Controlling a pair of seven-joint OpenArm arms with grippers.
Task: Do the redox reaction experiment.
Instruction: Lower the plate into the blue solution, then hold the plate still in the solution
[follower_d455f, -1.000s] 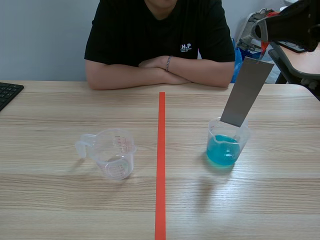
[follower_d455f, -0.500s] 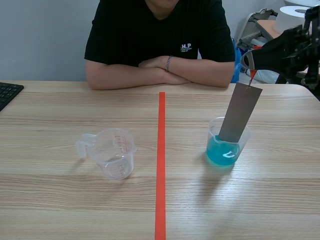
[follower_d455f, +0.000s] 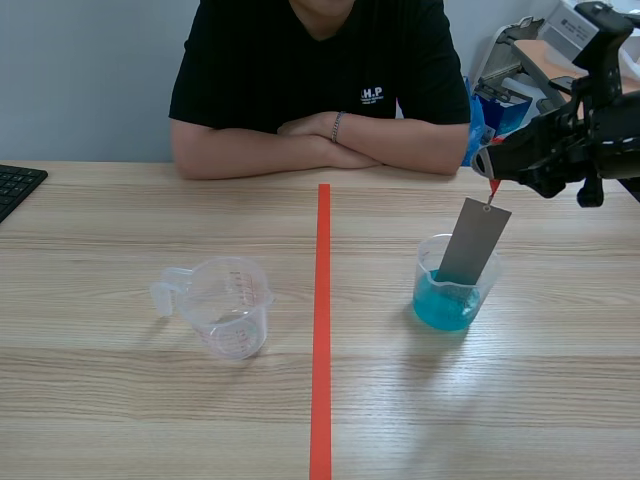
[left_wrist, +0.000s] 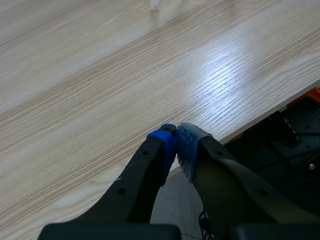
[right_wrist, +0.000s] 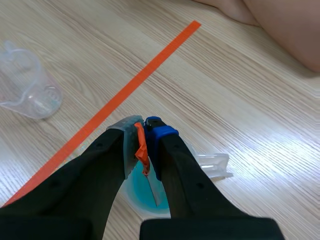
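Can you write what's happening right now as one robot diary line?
right gripper: shut on red tab | metal strip: hanging, lower end inside cup of blue liquid | left gripper: shut

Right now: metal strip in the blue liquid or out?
In. The metal strip ends inside the measuring cup, in the blue liquid; right gripper holds its orange tag.

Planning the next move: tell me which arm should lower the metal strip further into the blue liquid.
Right. The right gripper pinches the orange tag of the metal strip, which hangs into the cup of blue liquid. The left gripper is shut on nothing near the edge of the table.
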